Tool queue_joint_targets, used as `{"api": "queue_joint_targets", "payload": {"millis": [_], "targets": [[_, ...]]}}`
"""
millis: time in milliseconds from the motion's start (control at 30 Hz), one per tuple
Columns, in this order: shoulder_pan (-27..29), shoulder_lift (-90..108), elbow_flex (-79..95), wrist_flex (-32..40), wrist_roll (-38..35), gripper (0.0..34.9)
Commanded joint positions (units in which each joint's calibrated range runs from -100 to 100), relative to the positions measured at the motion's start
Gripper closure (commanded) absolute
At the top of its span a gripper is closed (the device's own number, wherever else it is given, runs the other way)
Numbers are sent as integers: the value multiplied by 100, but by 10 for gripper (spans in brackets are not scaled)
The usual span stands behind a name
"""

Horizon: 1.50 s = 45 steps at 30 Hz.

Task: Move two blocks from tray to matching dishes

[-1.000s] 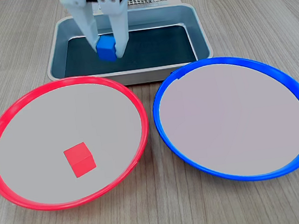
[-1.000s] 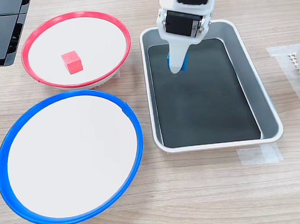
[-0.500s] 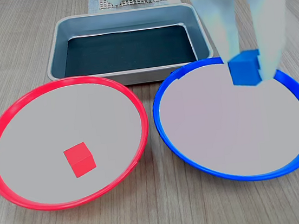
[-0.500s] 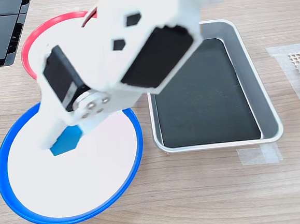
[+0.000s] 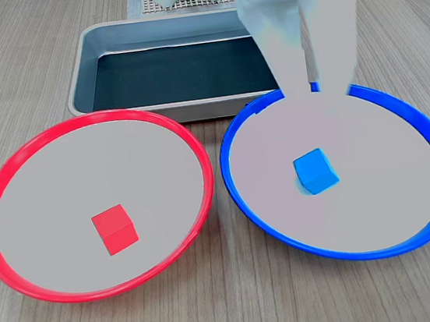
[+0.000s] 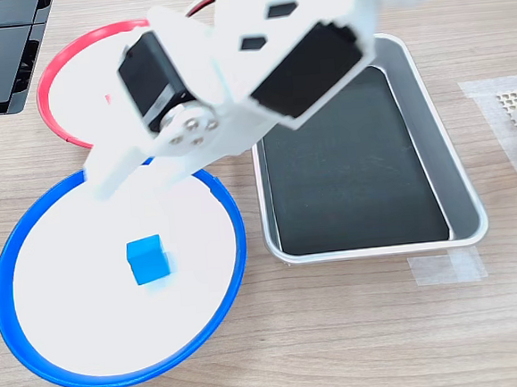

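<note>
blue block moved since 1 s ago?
Yes. The blue block has left the tray and now lies in the blue-rimmed dish, released below the open end effector.

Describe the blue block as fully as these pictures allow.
The blue block is a small plain cube, bright blue and matte, with no markings visible. It sits on the pale face of the blue-rimmed dish, turned askew to the frame in both exterior views. The open gripper hangs above it, not touching it.

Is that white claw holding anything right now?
Nothing. The gripper is open above the blue-rimmed dish, and the blue block sits loose in that dish.
</note>
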State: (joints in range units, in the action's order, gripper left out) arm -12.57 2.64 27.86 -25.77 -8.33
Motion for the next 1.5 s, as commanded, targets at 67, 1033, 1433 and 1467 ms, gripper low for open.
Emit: {"api": "queue_joint_targets", "payload": {"millis": [67,1033,1433,1467], "targets": [[734,3348,2936,956,904,348],[1675,9633,7214,-2165,1187,319],[1647,9633,7214,-2165,1167,346],[1647,9633,7214,-2165,1167,346]]}}
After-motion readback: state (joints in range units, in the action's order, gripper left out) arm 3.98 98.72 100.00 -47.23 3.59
